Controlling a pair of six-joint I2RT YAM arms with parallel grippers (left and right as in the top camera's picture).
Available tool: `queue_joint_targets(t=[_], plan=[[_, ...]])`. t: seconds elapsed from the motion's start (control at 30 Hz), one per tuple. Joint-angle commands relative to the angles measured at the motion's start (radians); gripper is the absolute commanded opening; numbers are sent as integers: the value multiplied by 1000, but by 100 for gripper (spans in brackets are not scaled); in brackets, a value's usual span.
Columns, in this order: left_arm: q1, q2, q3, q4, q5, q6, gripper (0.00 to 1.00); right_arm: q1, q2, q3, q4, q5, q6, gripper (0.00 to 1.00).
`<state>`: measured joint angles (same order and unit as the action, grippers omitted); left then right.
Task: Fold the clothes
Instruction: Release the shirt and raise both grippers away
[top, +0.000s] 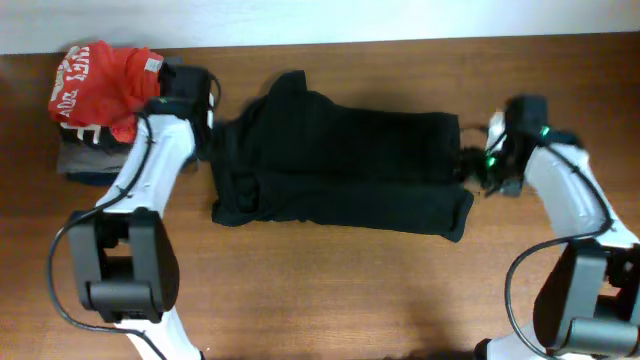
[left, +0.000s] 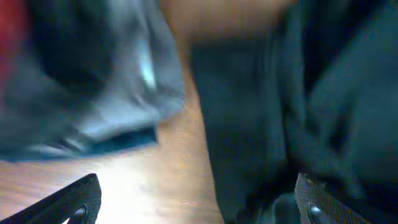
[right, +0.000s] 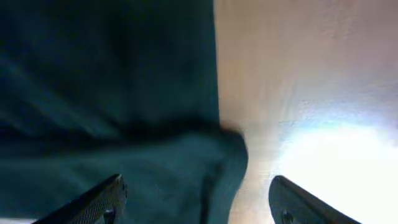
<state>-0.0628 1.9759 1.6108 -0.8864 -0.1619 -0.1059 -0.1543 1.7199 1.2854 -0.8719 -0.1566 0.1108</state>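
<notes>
A black T-shirt lies flat across the middle of the wooden table, folded lengthwise. My left gripper is at its left end; in the left wrist view its jaws are open, straddling the dark cloth edge and bare wood. My right gripper is at the right end; in the right wrist view its jaws are open over the cloth's corner. Neither holds the cloth.
A stack of folded clothes with a red printed shirt on top sits at the far left, close behind my left arm. A grey garment from it shows in the left wrist view. Bare wood fronts the T-shirt.
</notes>
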Motion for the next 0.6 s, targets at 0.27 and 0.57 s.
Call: queue_joint_targets(t=[0.27,0.57], plan=[[-25,23,547,0,255,217,99,4,-8,495,-148,-1,-108,77],[-71,344,887,-4,257,235,99,12,-8,515,-209,-54,-129,77]])
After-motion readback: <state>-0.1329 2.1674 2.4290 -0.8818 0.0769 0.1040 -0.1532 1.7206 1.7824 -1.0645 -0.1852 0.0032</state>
